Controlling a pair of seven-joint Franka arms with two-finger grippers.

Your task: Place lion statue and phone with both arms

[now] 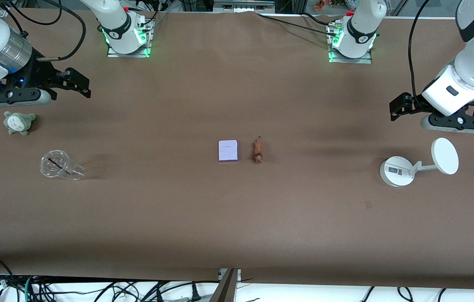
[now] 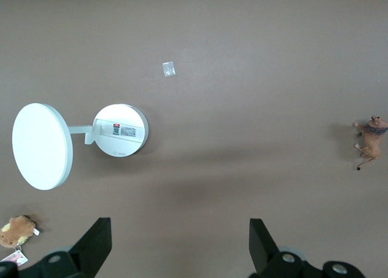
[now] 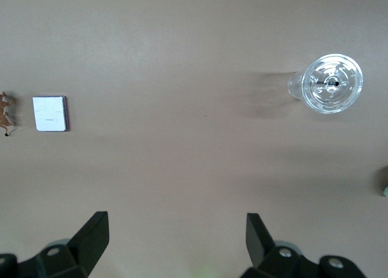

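The phone (image 1: pixel 228 150), a small flat lavender-white block, lies at the table's middle. The lion statue (image 1: pixel 257 151), a tiny orange-brown figurine, lies just beside it, toward the left arm's end, apart from it. My left gripper (image 1: pixel 394 110) is open and empty, up over the table by the white stand. My right gripper (image 1: pixel 85 86) is open and empty over the right arm's end. The left wrist view shows the lion statue (image 2: pixel 370 142) well away from its open gripper (image 2: pixel 180 241). The right wrist view shows the phone (image 3: pixel 50 113) and lion statue (image 3: pixel 6 113) well away from its open gripper (image 3: pixel 177 238).
A white round-based stand (image 1: pixel 398 170) with a disc (image 1: pixel 445 156) sits at the left arm's end. A grey-green plush (image 1: pixel 19 122) and a clear upright cup (image 1: pixel 58 165) sit at the right arm's end. A brown plush (image 2: pixel 16 230) shows in the left wrist view.
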